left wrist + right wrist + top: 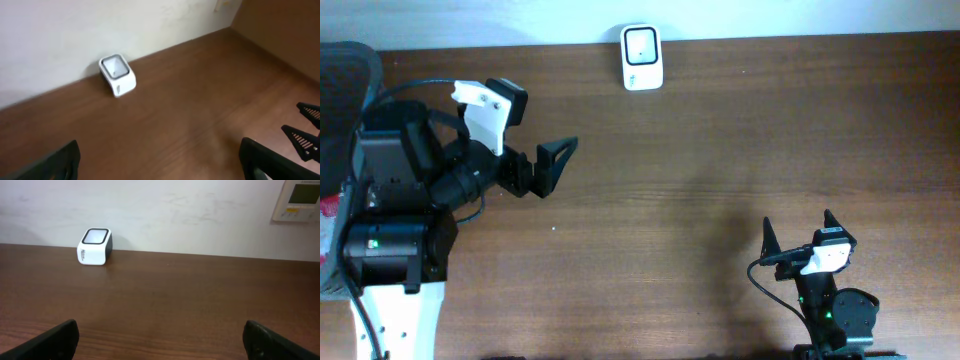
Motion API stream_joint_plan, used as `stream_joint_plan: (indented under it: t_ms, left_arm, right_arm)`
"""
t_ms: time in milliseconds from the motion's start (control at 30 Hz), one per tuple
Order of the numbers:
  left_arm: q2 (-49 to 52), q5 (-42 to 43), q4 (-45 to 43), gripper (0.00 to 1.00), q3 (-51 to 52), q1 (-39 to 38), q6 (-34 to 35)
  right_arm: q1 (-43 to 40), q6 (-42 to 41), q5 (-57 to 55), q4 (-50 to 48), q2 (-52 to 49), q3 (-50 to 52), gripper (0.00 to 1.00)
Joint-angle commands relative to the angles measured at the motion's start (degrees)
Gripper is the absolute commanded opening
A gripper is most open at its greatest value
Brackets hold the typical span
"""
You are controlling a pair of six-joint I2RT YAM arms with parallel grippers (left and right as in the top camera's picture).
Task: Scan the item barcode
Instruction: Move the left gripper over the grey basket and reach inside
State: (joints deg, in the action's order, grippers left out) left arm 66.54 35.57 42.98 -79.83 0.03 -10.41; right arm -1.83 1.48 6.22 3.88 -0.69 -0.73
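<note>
The scanner (642, 57) is a small white box with a dark-framed window on top, standing at the table's far edge against the wall. It also shows as the scanner (117, 75) in the left wrist view and the scanner (95, 246) in the right wrist view. The item and its barcode are out of view. My left gripper (536, 130) is open at the left, well short of the scanner, fingers (65, 161) wide with bare wood between them. My right gripper (798, 226) is open near the front right, fingers (57, 339) spread over bare table.
A dark fabric-like container (338, 95) fills the left edge, with something pink (328, 212) beside the left arm's base. A wall control panel (300, 200) hangs at the back right. The right gripper's fingertips (306, 131) show at the left wrist view's right edge.
</note>
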Motion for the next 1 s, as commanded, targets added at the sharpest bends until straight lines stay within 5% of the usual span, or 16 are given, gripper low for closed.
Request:
stream_joint_plan:
  t_ms: [0, 133, 500, 800, 967]
  left_arm:
    - [2.16, -7.23, 3.93, 0.99, -5.77, 0.15, 2.19]
    - [8.87, -17.35, 17.35, 0.99, -16.9, 0.15, 2.12]
    - [16.04, -24.28, 25.44, 0.99, -23.5, 0.15, 2.14]
    - [18.53, -16.09, 23.74, 0.99, -24.11, 0.15, 2.21]
    - [18.99, -36.65, 19.23, 0.99, -24.81, 1.75, 11.34]
  right_arm:
    - [0.33, -0.46, -0.48, 0.22, 0.37, 0.42, 0.99]
    - [0.33, -0.46, -0.48, 0.22, 0.37, 0.42, 0.99]
    - [0.33, -0.46, -0.5, 0.22, 0.37, 0.42, 0.99]
    - [0.33, -0.46, -0.5, 0.22, 0.37, 0.42, 0.99]
    - [0.33, -0.46, -0.5, 0.22, 0.37, 0.42, 0.99]
